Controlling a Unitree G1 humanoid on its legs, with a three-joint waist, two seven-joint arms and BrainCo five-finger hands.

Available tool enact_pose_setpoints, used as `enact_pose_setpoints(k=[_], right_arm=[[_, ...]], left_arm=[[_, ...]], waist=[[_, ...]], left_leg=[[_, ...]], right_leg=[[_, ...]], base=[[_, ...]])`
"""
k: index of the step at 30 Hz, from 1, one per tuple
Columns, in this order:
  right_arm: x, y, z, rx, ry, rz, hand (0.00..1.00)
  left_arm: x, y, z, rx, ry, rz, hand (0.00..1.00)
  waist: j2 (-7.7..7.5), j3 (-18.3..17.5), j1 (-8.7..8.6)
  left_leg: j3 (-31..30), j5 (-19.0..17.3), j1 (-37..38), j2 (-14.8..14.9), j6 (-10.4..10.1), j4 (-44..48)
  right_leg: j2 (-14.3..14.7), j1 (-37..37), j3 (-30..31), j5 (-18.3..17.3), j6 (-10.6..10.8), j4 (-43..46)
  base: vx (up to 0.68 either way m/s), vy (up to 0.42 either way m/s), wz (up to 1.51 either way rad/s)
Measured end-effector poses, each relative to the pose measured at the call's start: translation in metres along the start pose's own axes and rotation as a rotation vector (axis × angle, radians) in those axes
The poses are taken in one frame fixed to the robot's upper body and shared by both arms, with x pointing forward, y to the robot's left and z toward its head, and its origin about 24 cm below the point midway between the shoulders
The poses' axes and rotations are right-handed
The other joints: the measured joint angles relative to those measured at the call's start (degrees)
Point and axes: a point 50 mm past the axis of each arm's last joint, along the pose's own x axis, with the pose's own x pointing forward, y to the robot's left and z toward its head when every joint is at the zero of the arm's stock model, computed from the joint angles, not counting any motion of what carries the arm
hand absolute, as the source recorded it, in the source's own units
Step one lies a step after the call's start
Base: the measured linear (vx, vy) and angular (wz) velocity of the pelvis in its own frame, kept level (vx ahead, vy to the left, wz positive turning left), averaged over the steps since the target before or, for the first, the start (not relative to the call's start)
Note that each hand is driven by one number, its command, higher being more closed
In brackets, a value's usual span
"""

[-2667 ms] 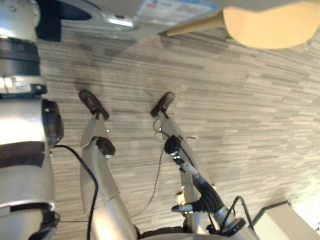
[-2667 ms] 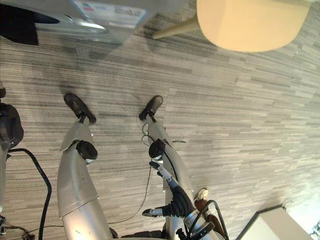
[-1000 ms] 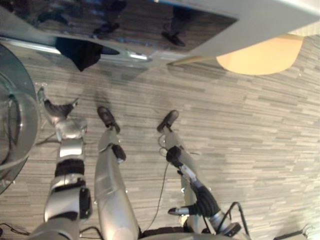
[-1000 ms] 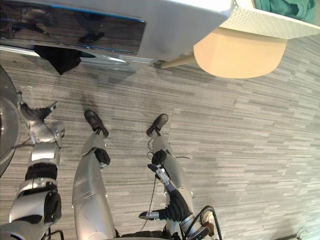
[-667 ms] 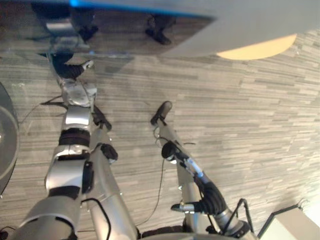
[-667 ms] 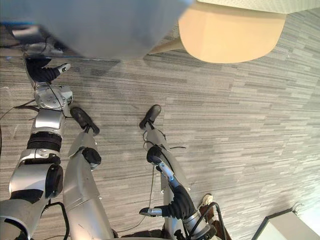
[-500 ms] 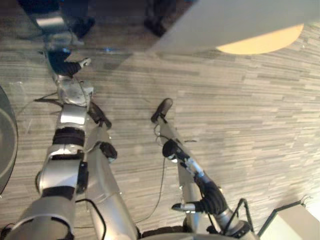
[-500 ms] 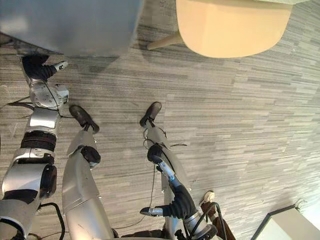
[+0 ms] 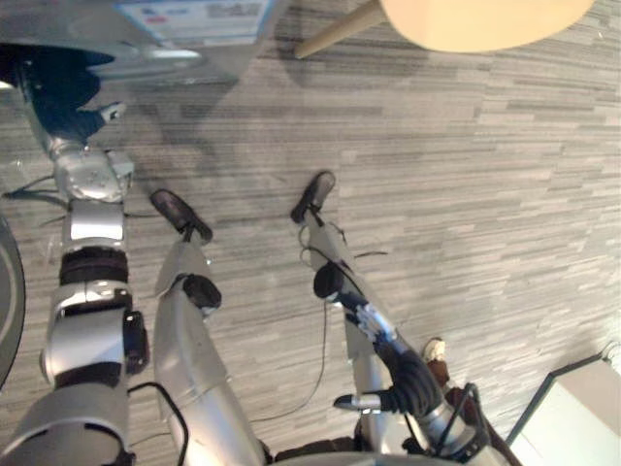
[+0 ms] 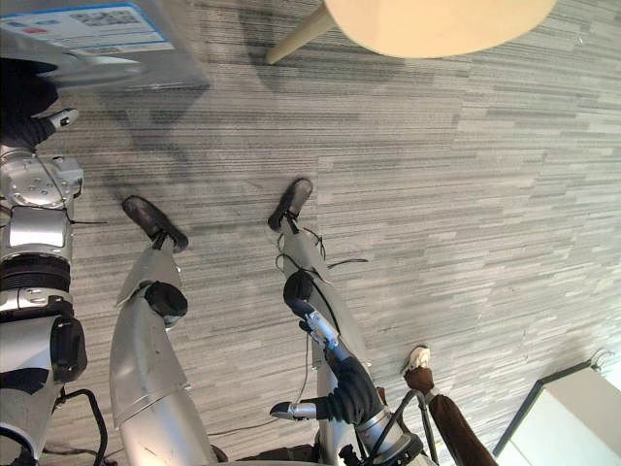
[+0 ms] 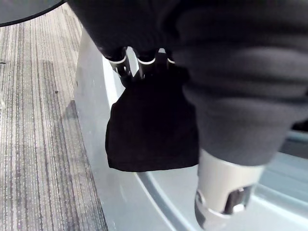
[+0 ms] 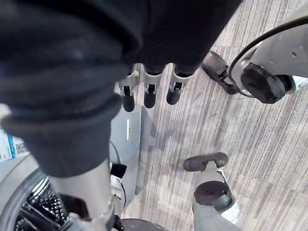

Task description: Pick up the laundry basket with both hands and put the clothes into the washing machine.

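Note:
The washing machine (image 9: 184,34) stands at the upper left of the eye views, and a black cloth (image 11: 151,127) hangs over the rim of its opening. My left hand (image 9: 68,121) is at that cloth. In its wrist view the straight fingers (image 11: 139,65) touch the cloth's upper edge while the thumb (image 11: 224,197) stands apart over the grey rim. My right hand (image 9: 408,383) hangs low by my right leg, with its fingers (image 12: 149,94) straight and nothing in it. Its wrist view shows the machine's drum (image 12: 26,209) in a corner.
A tan chair seat (image 9: 475,17) on a slanted leg (image 9: 335,34) stands beside the machine. The machine's round door (image 9: 5,311) swings out at the far left. A person's shoe (image 9: 434,348) is close behind my right hand. A white box (image 9: 582,417) sits at the lower right.
The camera has tilted. My left hand moved down from beside the round door to the machine's opening and now rests at the black cloth. The right hand has stayed hanging.

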Motion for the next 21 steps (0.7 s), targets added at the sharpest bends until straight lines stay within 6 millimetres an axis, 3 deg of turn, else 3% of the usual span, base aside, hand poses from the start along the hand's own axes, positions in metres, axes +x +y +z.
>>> enact_pose_setpoints(k=[9,10,16,18,19,21], right_arm=[[-0.007,-0.006,0.000,-0.044,0.021,0.040,0.00],[-0.007,-0.006,-0.001,-0.045,0.024,0.041,0.00],[-0.010,-0.007,-0.003,-0.064,0.043,0.060,0.00],[-0.010,-0.008,-0.006,-0.065,0.056,0.057,0.00],[-0.011,-0.008,-0.009,-0.069,0.073,0.055,0.00],[-0.013,-0.008,-0.014,-0.072,0.092,0.051,0.00]], left_arm=[[0.003,-0.003,0.011,-0.025,-0.019,0.000,0.00],[0.003,-0.003,0.013,-0.030,-0.020,0.004,1.00],[0.014,0.006,0.031,-0.110,-0.043,0.054,1.00],[0.022,0.017,0.042,-0.150,-0.061,0.090,1.00],[0.027,0.025,0.051,-0.173,-0.070,0.107,1.00],[0.031,0.028,0.057,-0.187,-0.072,0.106,1.00]], waist=[[-0.03,-0.02,0.27],[-0.03,-0.02,0.28],[-0.05,-0.04,0.38],[-0.05,-0.03,0.22],[-0.06,-0.04,0.19],[-0.06,-0.04,-0.17]], left_leg=[[-0.20,0.07,-0.07,-0.04,0.06,-0.42],[-0.23,0.06,-0.19,-0.02,0.06,-0.44],[-0.14,0.06,-1.83,-0.51,0.04,-1.37],[-0.18,0.07,-2.43,-1.21,0.02,-2.15],[-0.15,0.07,-2.84,-1.29,0.02,-2.39],[-0.07,0.17,-3.14,-1.28,0.16,-2.00]], right_leg=[[0.73,0.49,-0.04,1.25,1.75,-1.98],[0.76,0.43,-0.12,1.25,1.75,-2.05],[0.87,-0.42,-0.99,1.20,1.84,-4.27],[0.74,-0.91,-1.11,1.18,2.57,-4.86],[0.77,-1.01,-1.27,1.20,4.11,-5.28],[0.56,-0.97,-1.24,1.20,4.11,-5.27]], base=[[0.03,-0.054,0.00],[0.04,-0.051,0.00],[0.02,-0.043,0.02],[0.01,-0.042,0.09],[0.01,-0.036,0.09],[0.02,-0.023,0.07]])
